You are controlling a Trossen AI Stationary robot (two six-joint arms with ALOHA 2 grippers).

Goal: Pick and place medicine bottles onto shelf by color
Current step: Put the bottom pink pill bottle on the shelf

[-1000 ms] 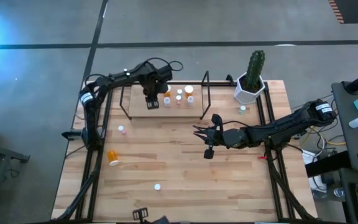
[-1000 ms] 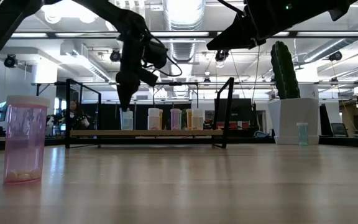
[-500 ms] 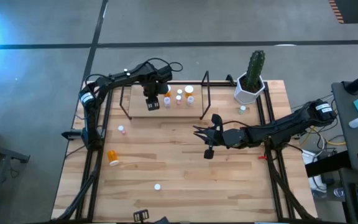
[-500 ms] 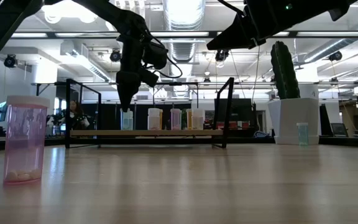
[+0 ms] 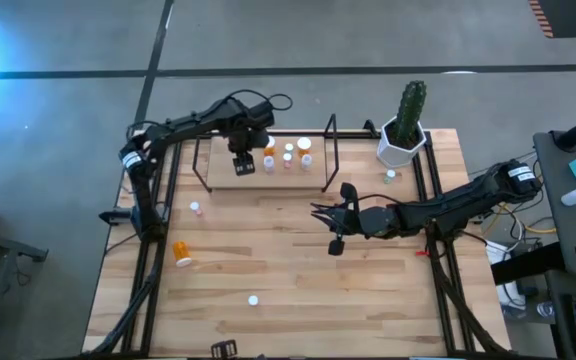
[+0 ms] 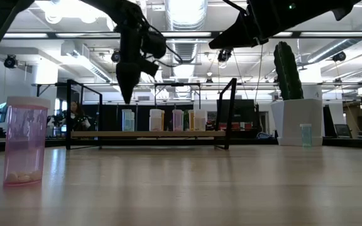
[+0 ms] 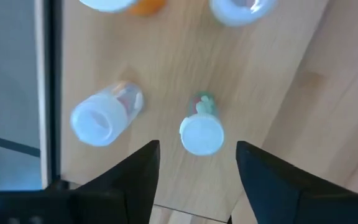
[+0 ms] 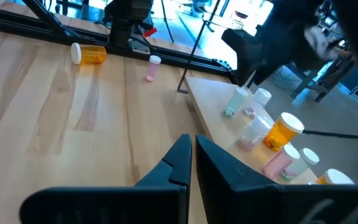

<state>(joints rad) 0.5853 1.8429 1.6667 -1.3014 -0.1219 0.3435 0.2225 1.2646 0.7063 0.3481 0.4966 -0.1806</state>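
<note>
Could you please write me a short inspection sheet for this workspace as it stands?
Surface: wooden table, bare in the middle.
Job's things: shelf holds several bottles; greenish bottle stands free beside the cactus pot; orange bottle lies on its side; pink bottle upright.
Clutter: cactus pot at a far corner.
Grippers: left pincer open above the shelf; right pincer shut, mid-table.
Cables: looped on the left arm.
Surroundings: grey floor.

No readable text, labels, brand names, numbers or signs appear in any view. The medicine bottles point(image 7: 201, 127) on the shelf point(image 5: 223, 172) show no legible lettering; any markings are too small to read.
</note>
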